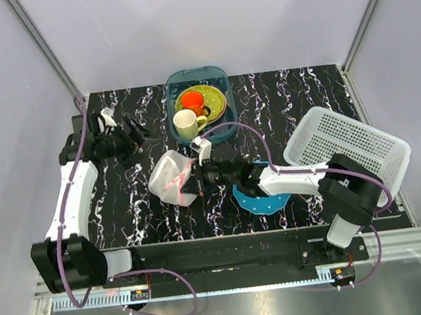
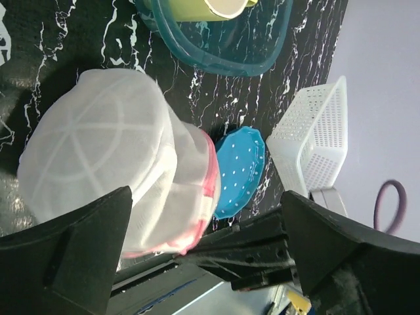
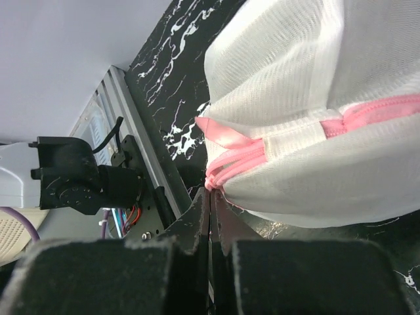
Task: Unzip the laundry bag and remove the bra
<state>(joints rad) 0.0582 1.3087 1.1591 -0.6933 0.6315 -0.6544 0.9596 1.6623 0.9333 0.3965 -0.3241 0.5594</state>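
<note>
Three pale walls (image 1: 203, 21) around black marbled table (image 1: 125, 205).

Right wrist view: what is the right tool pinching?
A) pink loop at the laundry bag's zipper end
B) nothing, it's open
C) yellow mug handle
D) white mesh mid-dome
A: the right tool is shut on the pink loop of the laundry bag, beside its pink zipper.

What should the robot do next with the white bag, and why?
Probably the left end effector should come and grip the bag while the right one keeps pinching the pink loop: the laundry bag looks zipped shut, and the left end effector is open, off it.
</note>
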